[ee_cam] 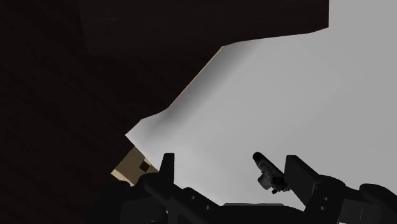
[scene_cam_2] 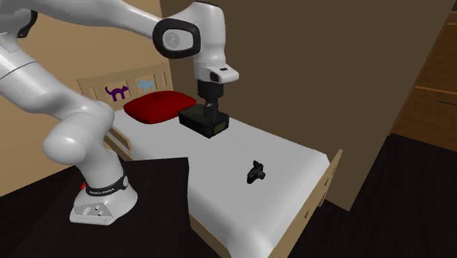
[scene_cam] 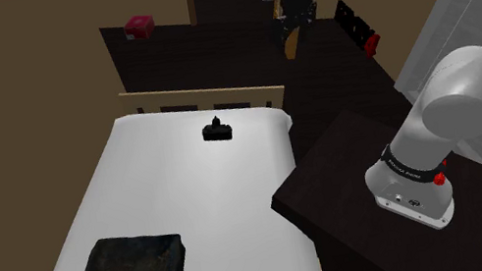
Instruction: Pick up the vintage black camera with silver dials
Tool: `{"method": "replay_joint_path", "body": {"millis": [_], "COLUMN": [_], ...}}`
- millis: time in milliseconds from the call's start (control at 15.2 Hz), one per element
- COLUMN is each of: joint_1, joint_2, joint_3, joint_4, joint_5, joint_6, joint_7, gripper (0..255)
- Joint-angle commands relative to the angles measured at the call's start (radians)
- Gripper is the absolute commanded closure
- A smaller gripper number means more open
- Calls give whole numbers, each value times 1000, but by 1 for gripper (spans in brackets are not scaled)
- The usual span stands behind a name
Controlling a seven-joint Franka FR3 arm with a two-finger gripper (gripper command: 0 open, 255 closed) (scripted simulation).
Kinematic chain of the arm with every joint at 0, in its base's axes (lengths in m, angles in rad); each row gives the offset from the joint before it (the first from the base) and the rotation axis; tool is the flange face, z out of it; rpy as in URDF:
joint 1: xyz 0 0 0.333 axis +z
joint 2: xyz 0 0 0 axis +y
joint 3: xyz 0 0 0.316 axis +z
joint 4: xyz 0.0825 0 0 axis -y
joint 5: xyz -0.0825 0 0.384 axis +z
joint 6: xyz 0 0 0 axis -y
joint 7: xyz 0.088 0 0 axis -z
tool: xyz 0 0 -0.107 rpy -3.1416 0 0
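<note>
Because the small black vintage camera [scene_cam: 217,130] looks light, rigid and knobbly, the empty, spread-open black two-finger gripper [ee_cam: 231,159] should probably clamp its flat body, not its protruding top.

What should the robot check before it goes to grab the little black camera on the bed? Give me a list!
1. Fingers open: ok. The gripper has its fingers apart.
2. Camera found: ok. The camera sits on the white bed, near the footboard.
3. Gripper over the camera: not ok. It hangs high, and in the second exterior view it is off toward the red pillow.
4. Nothing touching the camera: ok. There is bare sheet all around it.
5. Best side to grip: cannot tell. The camera's shape is too small to make out.
</note>
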Motion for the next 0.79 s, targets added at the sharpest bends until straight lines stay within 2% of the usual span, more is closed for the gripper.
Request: {"method": "replay_joint_path", "body": {"millis": [0,726], "joint_1": [12,44], "joint_2": [79,481], "joint_3": [20,82], "joint_4": [8,107], "joint_5": [9,-12], "joint_6": [74,385], "joint_7": [25,119], "gripper": [0,0]}}
